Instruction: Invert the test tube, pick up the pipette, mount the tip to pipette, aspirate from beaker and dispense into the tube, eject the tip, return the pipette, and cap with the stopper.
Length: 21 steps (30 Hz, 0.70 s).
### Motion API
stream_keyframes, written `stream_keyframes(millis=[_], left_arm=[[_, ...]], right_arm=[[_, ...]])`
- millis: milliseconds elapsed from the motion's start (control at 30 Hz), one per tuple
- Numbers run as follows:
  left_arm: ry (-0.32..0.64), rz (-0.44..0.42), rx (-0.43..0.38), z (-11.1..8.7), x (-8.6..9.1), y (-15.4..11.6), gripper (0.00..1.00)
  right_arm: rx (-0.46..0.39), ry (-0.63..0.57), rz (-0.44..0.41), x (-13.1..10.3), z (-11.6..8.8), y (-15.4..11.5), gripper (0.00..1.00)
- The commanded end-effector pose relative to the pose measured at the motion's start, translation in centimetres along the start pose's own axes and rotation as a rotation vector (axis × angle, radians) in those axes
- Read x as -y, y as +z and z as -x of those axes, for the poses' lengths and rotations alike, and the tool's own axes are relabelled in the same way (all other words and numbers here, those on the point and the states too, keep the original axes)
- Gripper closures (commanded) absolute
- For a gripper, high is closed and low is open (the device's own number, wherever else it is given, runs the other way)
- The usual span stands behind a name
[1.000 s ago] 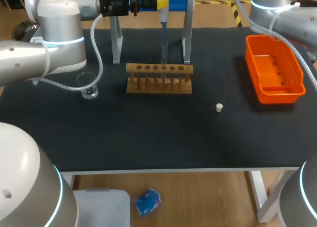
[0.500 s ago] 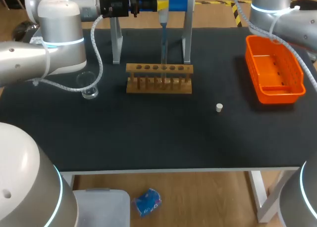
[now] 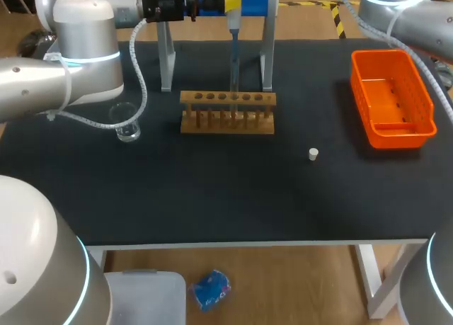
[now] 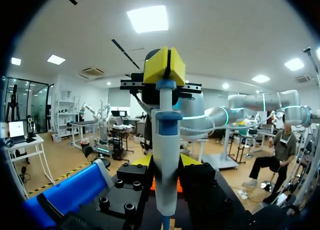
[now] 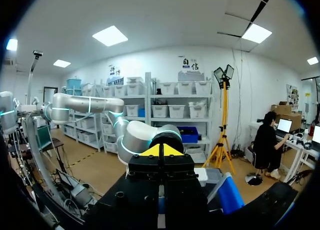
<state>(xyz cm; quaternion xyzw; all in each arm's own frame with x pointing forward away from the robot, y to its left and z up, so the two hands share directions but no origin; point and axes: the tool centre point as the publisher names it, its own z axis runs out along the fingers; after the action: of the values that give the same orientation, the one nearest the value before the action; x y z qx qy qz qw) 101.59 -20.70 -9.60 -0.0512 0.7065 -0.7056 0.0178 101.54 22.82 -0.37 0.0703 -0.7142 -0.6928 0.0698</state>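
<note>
The left tool pinched the pipette, which hung upright near the bench's far edge. Its tip pointed straight down at the test tube standing in the wooden rack. The right tool was pressed together and empty; that arm looked nearer the stopper, right of the rack.

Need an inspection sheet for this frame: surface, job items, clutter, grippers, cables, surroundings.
surface: black table top, nothing spilled that I can see.
job's things: pipette upright over wooden rack, tip down at a middle hole; beaker left of rack; stopper loose, right of rack; pipette stand behind rack.
clutter: orange bin at right side.
grippers: left gripper shut on pipette; right gripper shut, holding nothing.
cables: white coiled cable loops close to beaker; another crosses above orange bin.
surroundings: lab with shelves and people.
</note>
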Motion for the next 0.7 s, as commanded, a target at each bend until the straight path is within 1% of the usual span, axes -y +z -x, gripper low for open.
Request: stream_keyframes(millis=[33,200,333,367,400,433,567,700], left_arm=[[-0.001,0.002,0.003,0.0,0.1,0.1,1.00],[-0.001,0.002,0.003,0.0,0.1,0.1,1.00],[-0.001,0.002,0.003,0.0,0.1,0.1,1.00],[-0.001,0.002,0.003,0.0,0.1,0.1,1.00],[-0.001,0.002,0.003,0.0,0.1,0.1,1.00],[-0.001,0.002,0.003,0.0,0.1,0.1,1.00],[-0.001,0.002,0.003,0.0,0.1,0.1,1.00],[-0.001,0.002,0.003,0.0,0.1,0.1,1.00]], right_arm=[[-0.005,-0.006,-0.013,-0.9,0.2,-0.3,1.00],[0.000,-0.033,-0.032,-1.9,0.1,-0.7,1.00],[0.004,-0.049,-0.076,-2.6,-0.4,-1.6,1.00],[0.002,-0.052,-0.089,-2.8,-0.6,-1.9,0.66],[0.005,-0.057,-0.113,-3.0,-0.8,-2.2,0.17],[0.013,-0.059,-0.132,-3.2,-1.1,-2.5,0.00],[0.048,-0.065,-0.208,-3.7,-2.1,-4.1,0.00],[0.083,-0.058,-0.290,-3.2,-3.1,-5.7,0.00]])
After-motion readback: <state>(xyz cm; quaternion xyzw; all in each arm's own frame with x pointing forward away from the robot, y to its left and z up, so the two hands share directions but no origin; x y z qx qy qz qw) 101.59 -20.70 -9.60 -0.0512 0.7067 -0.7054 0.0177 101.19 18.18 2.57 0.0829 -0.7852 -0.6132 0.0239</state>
